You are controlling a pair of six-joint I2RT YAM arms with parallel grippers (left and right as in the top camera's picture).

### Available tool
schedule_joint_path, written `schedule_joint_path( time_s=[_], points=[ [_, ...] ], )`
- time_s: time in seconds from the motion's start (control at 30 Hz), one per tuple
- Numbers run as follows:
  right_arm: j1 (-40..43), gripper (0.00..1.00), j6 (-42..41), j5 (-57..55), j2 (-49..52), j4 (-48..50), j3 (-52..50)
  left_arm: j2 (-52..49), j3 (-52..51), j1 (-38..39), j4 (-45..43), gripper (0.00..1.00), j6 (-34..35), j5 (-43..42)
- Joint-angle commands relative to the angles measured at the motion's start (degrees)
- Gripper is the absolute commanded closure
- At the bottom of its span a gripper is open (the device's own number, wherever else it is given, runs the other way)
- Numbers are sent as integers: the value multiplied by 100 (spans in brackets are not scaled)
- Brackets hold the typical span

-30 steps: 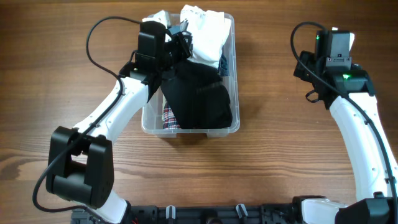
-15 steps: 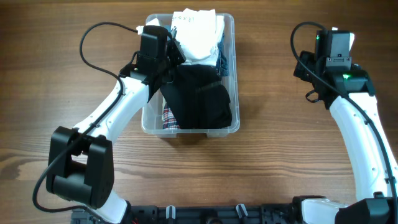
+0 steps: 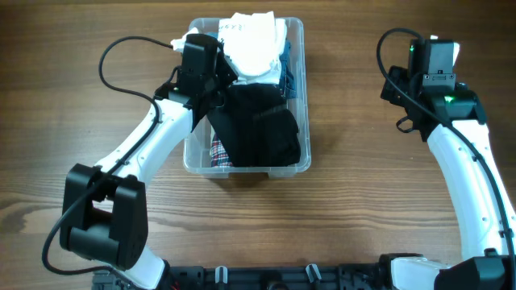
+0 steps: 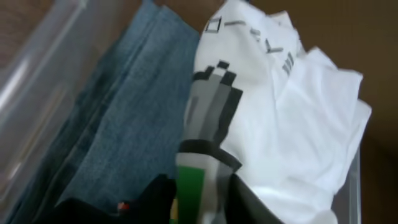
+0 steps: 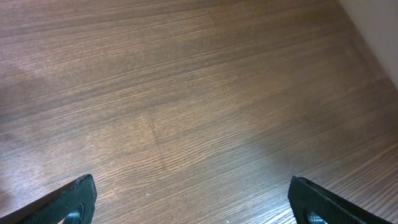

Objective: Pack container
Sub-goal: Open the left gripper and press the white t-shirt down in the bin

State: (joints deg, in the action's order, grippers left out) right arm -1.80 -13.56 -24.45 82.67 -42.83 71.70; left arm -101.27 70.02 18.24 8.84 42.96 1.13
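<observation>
The clear plastic container (image 3: 305, 97) stands at the table's middle back. In it lie a white printed T-shirt (image 3: 251, 42) at the far end, a black garment (image 3: 260, 129) in the middle, blue denim (image 3: 289, 74) along the right wall and a plaid cloth (image 3: 218, 153) at the near left. My left gripper (image 3: 222, 71) reaches into the container and is opening at the white T-shirt (image 4: 280, 118); its fingers (image 4: 202, 200) are at the printed fabric beside the denim (image 4: 118, 130). My right gripper (image 3: 438, 44) is open and empty over bare table (image 5: 193, 202).
The container's clear left wall (image 4: 34, 68) shows in the left wrist view. Bare wooden table (image 3: 363, 201) lies all round the container. A pale edge (image 5: 379, 25) shows at the table's far right in the right wrist view.
My left gripper has drawn back to the left with the white T-shirt, and the shirt has shifted left at the container's far end. The right arm has not moved.
</observation>
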Motion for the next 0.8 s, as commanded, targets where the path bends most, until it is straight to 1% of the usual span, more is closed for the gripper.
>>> schedule_joint_path(
  time_s=[0.0, 0.1, 0.3, 0.33, 0.37, 0.4, 0.43, 0.47, 0.57, 0.7, 0.77],
  points=[
    [11, 0, 7, 52, 37, 11, -4, 216, 105, -133, -380, 53, -271, 221],
    [11, 0, 4, 52, 37, 11, -4, 566, 168, -221, -605, 52, -280, 216],
    [11, 0, 7, 52, 37, 9, -4, 1268, 186, -186, -940, 52, -861, -188],
    [11, 0, 4, 52, 39, 11, -4, 1338, 186, -177, -986, 55, -944, -306],
    [11, 0, 7, 52, 37, 11, -4, 1397, 186, -160, -1051, 62, -979, -413],
    [11, 0, 4, 52, 37, 11, -4, 1445, 195, -149, -1110, 71, -979, -538],
    [11, 0, 7, 52, 37, 11, -4, 1491, 229, -129, -1137, 86, -977, -680],
    [11, 0, 4, 52, 37, 11, -4, 1515, 282, -109, -1123, 96, -979, -776],
    [11, 0, 7, 52, 37, 11, -4, 1519, 612, 0, -859, 96, -988, -946],
    [11, 0, 7, 52, 37, 11, -4, 1438, 1320, 192, -83, 96, -1661, -940],
    [11, 0, 4, 52, 37, 13, -4, 1346, 1764, 256, 376, 96, -1851, -922]
  ],
)
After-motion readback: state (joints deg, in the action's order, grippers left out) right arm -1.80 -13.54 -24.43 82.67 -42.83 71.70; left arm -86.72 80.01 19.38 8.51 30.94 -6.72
